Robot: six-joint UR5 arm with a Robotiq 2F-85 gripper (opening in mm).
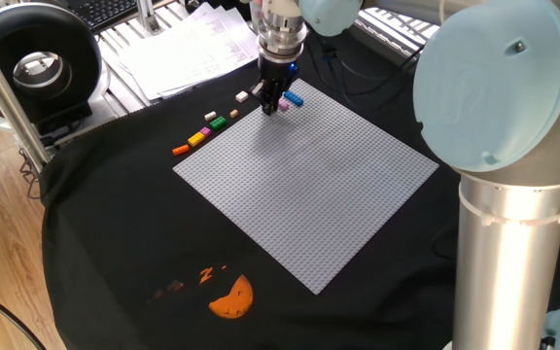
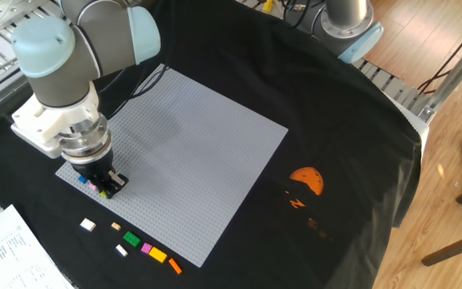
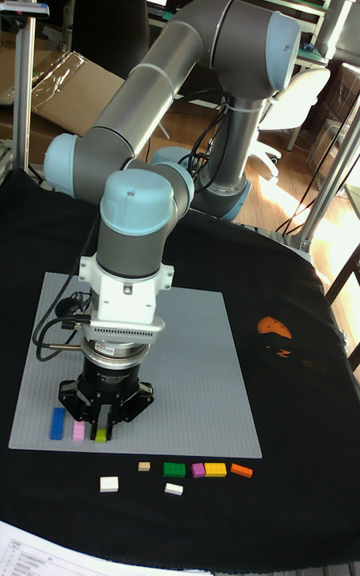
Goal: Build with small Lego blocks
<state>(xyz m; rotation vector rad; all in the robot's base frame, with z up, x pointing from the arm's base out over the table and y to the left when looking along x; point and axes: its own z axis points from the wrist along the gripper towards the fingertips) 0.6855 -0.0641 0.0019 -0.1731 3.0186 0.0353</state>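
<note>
My gripper stands straight down on the near-left corner of the grey baseplate. Its fingers are closed around a yellow-green block that rests on the plate. Beside it on the plate sit a pink block and a blue block, which also show as the blue block and pink block. Loose small Lego blocks lie on the black cloth off the plate's edge: white, tan, green, white, pink, yellow, orange.
An orange half-round print marks the cloth beyond the plate. Papers and a black round device lie past the cloth's edge. The arm's thick base column stands at one side of the table.
</note>
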